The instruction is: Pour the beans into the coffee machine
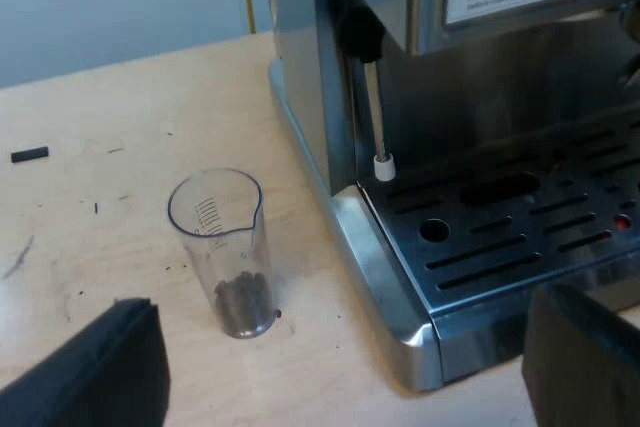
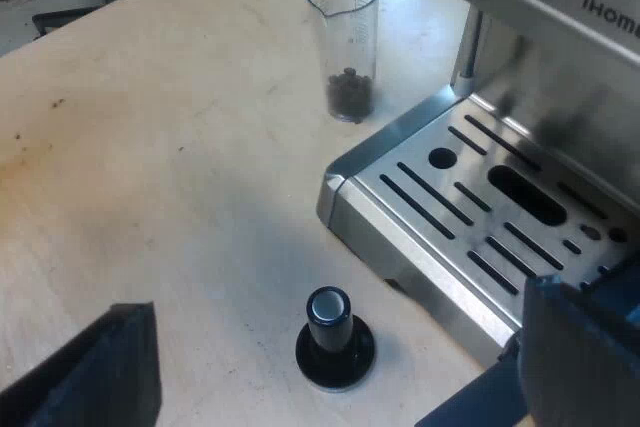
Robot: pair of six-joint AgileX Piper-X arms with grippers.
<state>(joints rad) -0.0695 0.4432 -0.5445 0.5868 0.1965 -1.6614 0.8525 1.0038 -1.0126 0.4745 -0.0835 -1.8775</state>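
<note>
A clear measuring glass (image 1: 229, 252) stands upright on the wooden table beside the espresso machine (image 1: 470, 127), with dark coffee beans in its bottom. My left gripper (image 1: 340, 367) hangs open above the table, the glass a little beyond its fingers and apart from them. My right gripper (image 2: 340, 372) is open too, with a tamper with a black knob (image 2: 333, 337) standing on the table beyond its fingers, untouched. The measuring glass (image 2: 347, 42) stands farther off by the corner of the machine's drip tray (image 2: 470, 227).
The machine's steam wand (image 1: 378, 117) hangs over the slotted drip tray (image 1: 520, 227). A small black piece (image 1: 29, 155) lies on the table away from the glass. A few stray bean crumbs lie near the glass.
</note>
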